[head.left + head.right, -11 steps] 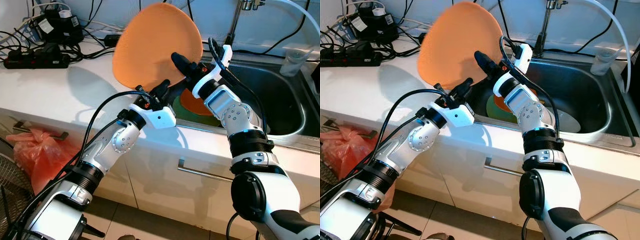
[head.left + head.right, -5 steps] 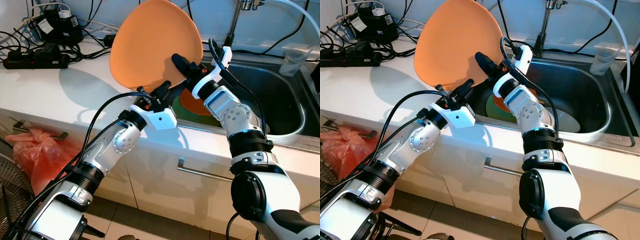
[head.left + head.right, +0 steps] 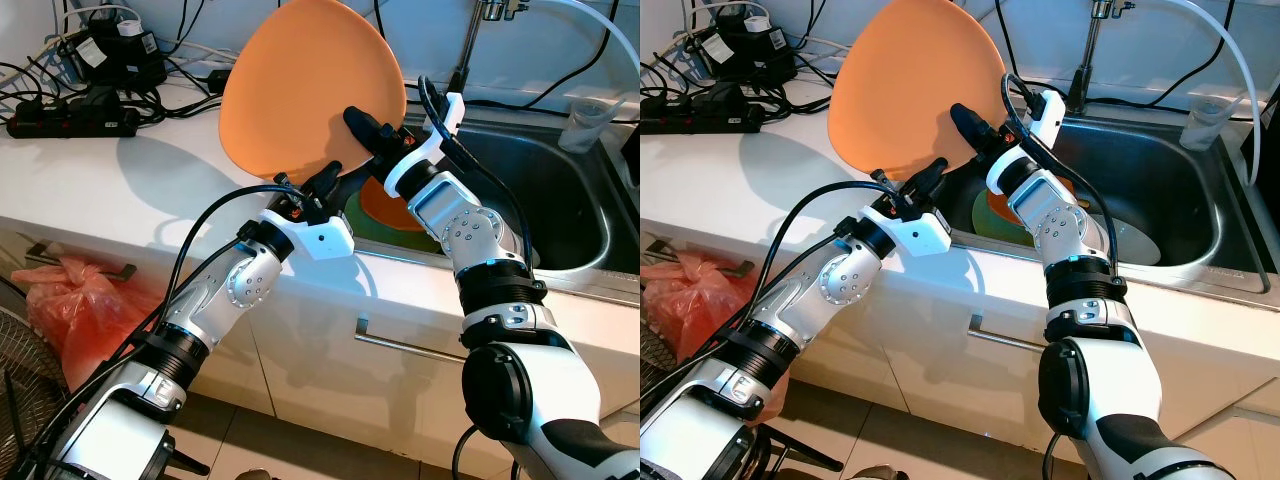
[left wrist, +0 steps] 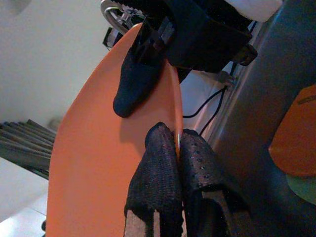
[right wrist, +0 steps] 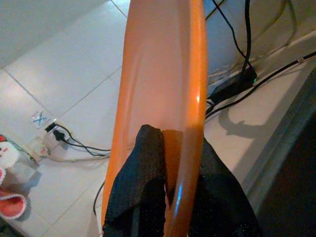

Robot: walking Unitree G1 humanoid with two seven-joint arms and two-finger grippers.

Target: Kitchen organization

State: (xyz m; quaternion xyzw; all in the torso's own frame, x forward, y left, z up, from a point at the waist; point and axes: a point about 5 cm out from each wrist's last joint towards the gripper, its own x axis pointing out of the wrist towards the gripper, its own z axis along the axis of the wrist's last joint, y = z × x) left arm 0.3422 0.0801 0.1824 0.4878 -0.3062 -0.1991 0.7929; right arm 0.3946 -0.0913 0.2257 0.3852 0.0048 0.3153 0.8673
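Note:
A large orange plate [image 3: 310, 85] is held upright above the white counter, left of the sink. My left gripper [image 3: 322, 183] is shut on its lower rim, and the left wrist view shows both black fingers [image 4: 163, 173] pinching the edge. From the right, my right gripper [image 3: 368, 128] is shut on the rim too; its fingers [image 5: 143, 173] straddle the plate's edge [image 5: 177, 98]. Below the arms, an orange dish [image 3: 1022, 210] and a green dish [image 3: 990, 218] lie in the sink.
The steel sink [image 3: 560, 190] has a tap [image 3: 478, 30] and a white hose [image 3: 1230, 50] above it. A clear cup [image 3: 590, 120] stands at the sink's far right. Power strips and cables [image 3: 90, 70] crowd the counter's back left. A red bag [image 3: 70, 305] hangs from a cabinet handle.
The plate has shifted slightly to the left and steadied between a second ago and now. Both grippers keep their hold on it.

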